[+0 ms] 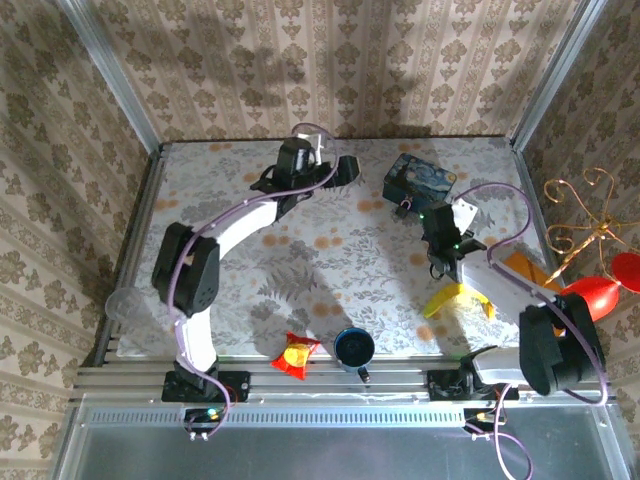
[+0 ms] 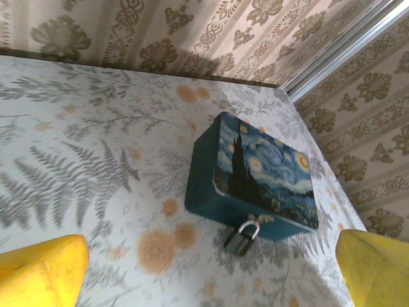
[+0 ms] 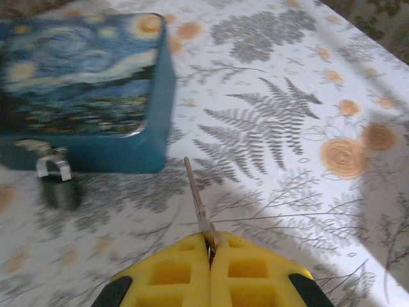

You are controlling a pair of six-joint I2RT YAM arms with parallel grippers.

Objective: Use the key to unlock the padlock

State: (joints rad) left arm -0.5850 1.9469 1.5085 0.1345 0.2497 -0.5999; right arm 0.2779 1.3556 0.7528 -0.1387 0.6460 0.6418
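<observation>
The tiny dark padlock point(image 2: 239, 240) with its silvery shackle hangs from the hasp on the front of the blue starry-night tin point(image 2: 262, 173) and rests on the tablecloth. In the right wrist view the padlock point(image 3: 59, 187) lies left of and beyond the key's tip, apart from it, below the tin point(image 3: 83, 77). My right gripper point(image 3: 209, 248) is shut on a slim metal key point(image 3: 198, 195) that points away from the pads. In the top view the right gripper point(image 1: 433, 224) sits just right of the padlock point(image 1: 403, 207). My left gripper point(image 2: 208, 262) is open, facing the tin from the left point(image 1: 345, 170).
A banana point(image 1: 455, 300) lies under the right arm. A dark blue cup point(image 1: 354, 347) and a red-and-yellow snack bag point(image 1: 297, 353) stand near the front edge. A clear plastic cup point(image 1: 125, 305) sits at the left edge. Patterned walls close in the back and sides.
</observation>
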